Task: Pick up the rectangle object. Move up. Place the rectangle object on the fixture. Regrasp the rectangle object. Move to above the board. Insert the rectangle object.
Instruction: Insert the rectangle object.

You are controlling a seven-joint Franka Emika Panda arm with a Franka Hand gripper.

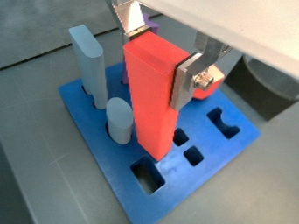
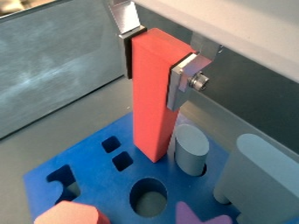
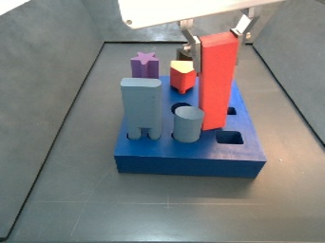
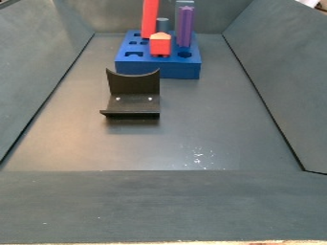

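The rectangle object [image 3: 216, 81] is a long plain red block, held upright over the blue board [image 3: 191, 157]. My gripper [image 3: 214, 38] is shut on its upper end. Both wrist views show the silver fingers [image 1: 184, 80] pressing opposite faces of the rectangle object [image 1: 149, 96], with the gripper [image 2: 155, 61] around its top. Its lower end reaches the board's top among the cut holes [image 1: 149, 175]; I cannot tell whether it has entered one. The dark fixture [image 4: 132, 94] stands on the floor in front of the board [image 4: 160, 59], apart from the gripper.
A tall light-blue block [image 3: 141, 106], a pale cylinder [image 3: 188, 123], a purple star piece [image 3: 144, 65] and a short red piece with a yellow top [image 3: 181, 74] stand in the board. Grey bin walls [image 4: 52, 86] slope up on both sides.
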